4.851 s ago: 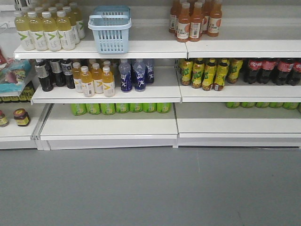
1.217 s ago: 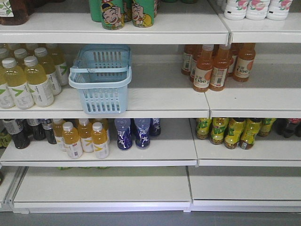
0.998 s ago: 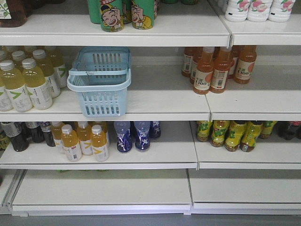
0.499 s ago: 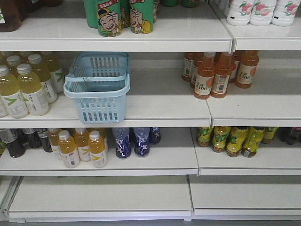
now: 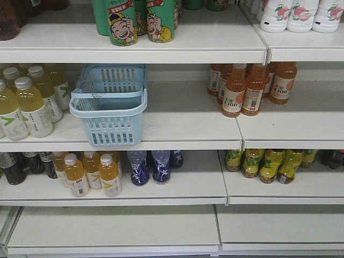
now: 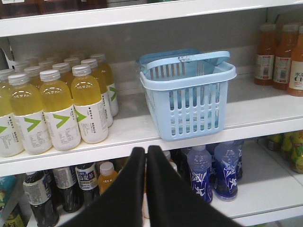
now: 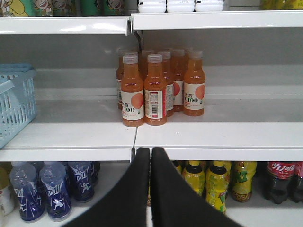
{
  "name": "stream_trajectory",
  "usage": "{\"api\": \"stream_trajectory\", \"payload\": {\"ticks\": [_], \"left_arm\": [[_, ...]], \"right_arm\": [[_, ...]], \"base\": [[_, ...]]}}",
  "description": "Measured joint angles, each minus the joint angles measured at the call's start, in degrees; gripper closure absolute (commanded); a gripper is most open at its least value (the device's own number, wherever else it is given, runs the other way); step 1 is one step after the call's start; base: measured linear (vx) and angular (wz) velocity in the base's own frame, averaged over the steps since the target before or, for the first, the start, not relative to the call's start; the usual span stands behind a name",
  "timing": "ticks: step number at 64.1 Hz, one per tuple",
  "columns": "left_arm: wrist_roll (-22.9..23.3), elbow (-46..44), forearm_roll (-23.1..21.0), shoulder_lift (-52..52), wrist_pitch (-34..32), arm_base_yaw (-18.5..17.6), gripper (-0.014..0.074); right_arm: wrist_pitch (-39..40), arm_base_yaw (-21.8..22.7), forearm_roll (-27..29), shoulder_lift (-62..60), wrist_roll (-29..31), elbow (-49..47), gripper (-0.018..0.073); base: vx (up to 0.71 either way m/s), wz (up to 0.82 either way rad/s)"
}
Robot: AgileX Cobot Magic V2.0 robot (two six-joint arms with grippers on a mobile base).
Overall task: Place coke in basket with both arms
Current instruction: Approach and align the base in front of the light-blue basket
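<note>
Left end effector closed, empty, pointed at the basket. Right end effector closed, empty, facing the orange juice bottles. Basket stands on the middle shelf, just right of the yellow bottles. Coke is on the lower shelf, far right, beside the yellow-green bottles.

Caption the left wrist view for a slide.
Left claw, shut, faces the blue basket beside yellow drink bottles.

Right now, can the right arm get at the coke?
Probably yes: the coke stands on the lower shelf with nothing in front; the right gripper is shut and must open.
</note>
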State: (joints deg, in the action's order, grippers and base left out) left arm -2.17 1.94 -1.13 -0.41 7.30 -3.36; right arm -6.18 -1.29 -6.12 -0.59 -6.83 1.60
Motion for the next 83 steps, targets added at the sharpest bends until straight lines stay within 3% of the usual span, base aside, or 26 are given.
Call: {"api": "stream_trajectory", "payload": {"ticks": [59,71,83], "left_arm": [[-0.08,0.0,0.15,0.0,0.0,0.0,0.0604],[-1.65,-0.06,1.59,0.0,-5.49,0.0,0.0604],[-0.59,-8.98,0.26,2.44,-3.06,0.0,0.0604]], "right_arm": [[0.0,0.0,0.0,0.0,0.0,0.0,0.0569],[0.0,0.0,0.0,0.0,0.0,0.0,0.0569],[0.0,0.0,0.0,0.0,0.0,0.0,0.0569]], "base": [[0.0,0.0],[0.0,0.0],[0.0,0.0]]}}
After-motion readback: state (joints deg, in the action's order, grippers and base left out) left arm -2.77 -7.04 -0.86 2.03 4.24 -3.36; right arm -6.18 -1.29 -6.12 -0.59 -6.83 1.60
